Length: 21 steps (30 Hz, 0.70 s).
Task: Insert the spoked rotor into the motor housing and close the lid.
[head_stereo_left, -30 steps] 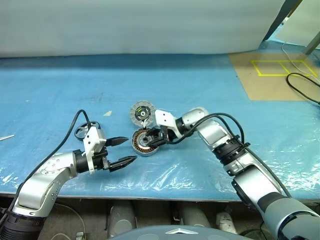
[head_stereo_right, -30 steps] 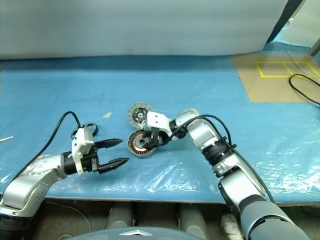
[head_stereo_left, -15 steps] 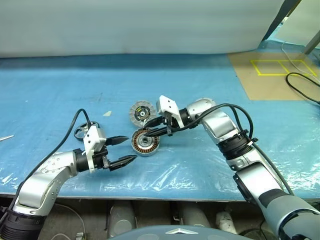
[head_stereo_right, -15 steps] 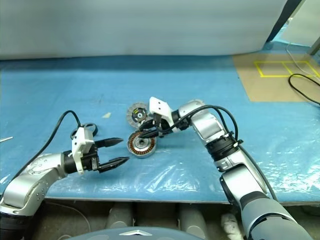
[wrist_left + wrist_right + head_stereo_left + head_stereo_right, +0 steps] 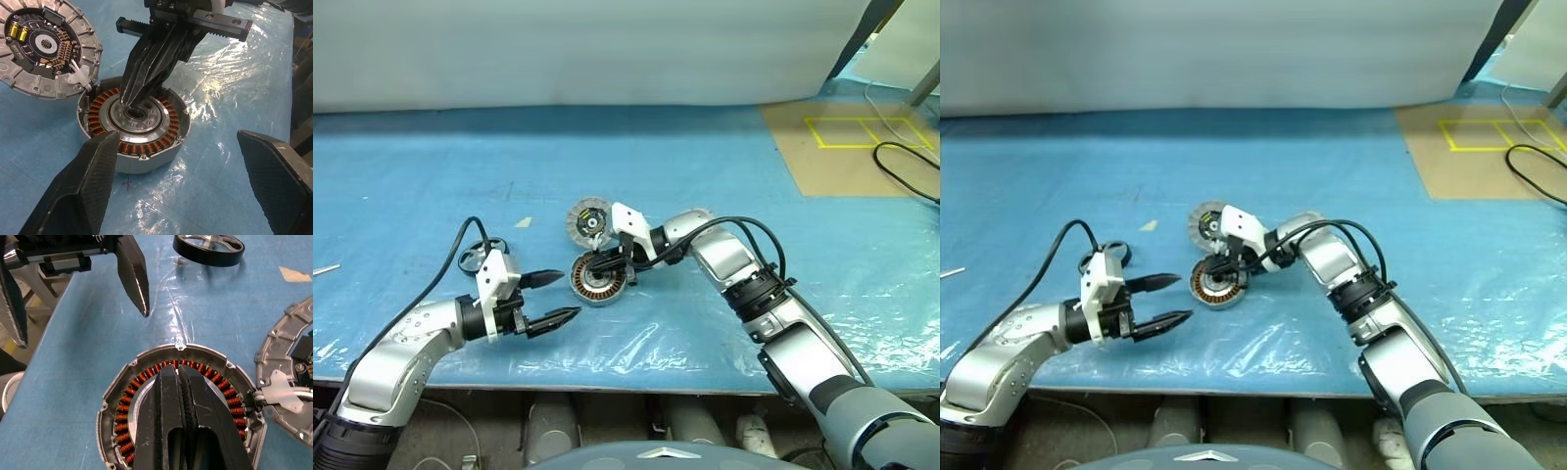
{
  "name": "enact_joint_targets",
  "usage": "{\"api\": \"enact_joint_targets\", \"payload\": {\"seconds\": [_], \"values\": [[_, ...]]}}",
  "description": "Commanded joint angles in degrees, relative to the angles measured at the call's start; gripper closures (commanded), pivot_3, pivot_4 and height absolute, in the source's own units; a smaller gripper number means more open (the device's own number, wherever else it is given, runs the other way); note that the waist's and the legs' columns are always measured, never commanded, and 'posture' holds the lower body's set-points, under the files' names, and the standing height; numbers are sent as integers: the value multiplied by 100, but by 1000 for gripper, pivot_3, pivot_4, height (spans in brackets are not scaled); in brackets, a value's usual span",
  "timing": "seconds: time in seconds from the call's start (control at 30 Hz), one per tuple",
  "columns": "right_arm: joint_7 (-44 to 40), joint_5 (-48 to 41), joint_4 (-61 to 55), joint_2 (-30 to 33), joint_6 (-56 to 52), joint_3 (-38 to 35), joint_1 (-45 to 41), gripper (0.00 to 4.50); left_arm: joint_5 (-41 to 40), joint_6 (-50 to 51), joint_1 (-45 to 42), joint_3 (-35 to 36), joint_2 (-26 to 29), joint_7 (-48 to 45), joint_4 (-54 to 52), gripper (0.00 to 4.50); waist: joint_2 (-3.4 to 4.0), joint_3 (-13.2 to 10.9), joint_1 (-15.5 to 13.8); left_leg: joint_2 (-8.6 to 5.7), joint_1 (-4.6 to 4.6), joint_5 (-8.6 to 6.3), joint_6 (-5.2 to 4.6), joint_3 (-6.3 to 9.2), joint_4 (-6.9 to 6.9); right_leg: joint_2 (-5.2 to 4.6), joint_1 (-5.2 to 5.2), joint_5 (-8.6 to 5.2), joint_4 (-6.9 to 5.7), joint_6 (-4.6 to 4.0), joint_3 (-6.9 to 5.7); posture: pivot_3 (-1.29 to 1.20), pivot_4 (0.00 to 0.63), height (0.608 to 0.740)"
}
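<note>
right gripper [image 5: 131, 100] clamped shut, empty – tips hide motor housing [image 5: 133, 128] hub | left gripper [image 5: 558, 297] wide open | spoked rotor [image 5: 209, 249] half cut off

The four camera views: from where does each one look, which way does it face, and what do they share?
Left eye view: on the head, facing forward and down at the blue table; both arms show.
Right eye view: same scene, set slightly aside.
Left wrist view: along the open left gripper at the motor housing, the lid, and the shut right gripper at the hub.
Right wrist view: along the right gripper's own fingers over the housing; the spoked rotor lies beyond.
Shared: housing and lid.
</note>
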State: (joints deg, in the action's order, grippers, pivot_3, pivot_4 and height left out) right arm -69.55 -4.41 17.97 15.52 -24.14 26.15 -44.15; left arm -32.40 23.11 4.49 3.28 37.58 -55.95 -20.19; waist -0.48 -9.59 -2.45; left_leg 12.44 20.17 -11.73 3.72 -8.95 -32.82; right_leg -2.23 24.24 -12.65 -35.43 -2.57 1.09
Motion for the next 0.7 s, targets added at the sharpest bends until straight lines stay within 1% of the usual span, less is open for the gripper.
{"api": "enact_joint_targets", "payload": {"seconds": [0.03,0.1,0.57,0.63,0.7], "values": [[141,192,243,-72,314,108,40,4481,-54,-3,-21,70,30,9,-173,439,0,0,0,0,0,0,0,0,0,0,0,0,0,0,0,0,150,740],[185,297,388,-91,414,189,114,4481,-52,1,-39,55,18,18,-172,439,0,0,1,0,-1,0,0,0,0,0,0,0,0,0,0,0,150,740],[159,659,435,143,803,448,348,4481,-48,5,-135,19,21,-20,-98,439,-2,3,-7,-4,-10,0,0,-1,-1,-4,-8,0,-2,0,1,0,150,740],[60,403,362,104,604,240,340,4481,-44,4,-146,16,28,-33,-87,439,-2,3,-7,-7,-10,0,0,0,-1,-6,-9,0,-2,0,2,0,150,740],[-129,-96,-38,41,103,-76,289,4481,-40,0,-145,19,31,-40,-83,439,-2,3,-12,-9,-9,0,0,0,-1,-7,-9,0,-2,0,2,0,150,740]]}}
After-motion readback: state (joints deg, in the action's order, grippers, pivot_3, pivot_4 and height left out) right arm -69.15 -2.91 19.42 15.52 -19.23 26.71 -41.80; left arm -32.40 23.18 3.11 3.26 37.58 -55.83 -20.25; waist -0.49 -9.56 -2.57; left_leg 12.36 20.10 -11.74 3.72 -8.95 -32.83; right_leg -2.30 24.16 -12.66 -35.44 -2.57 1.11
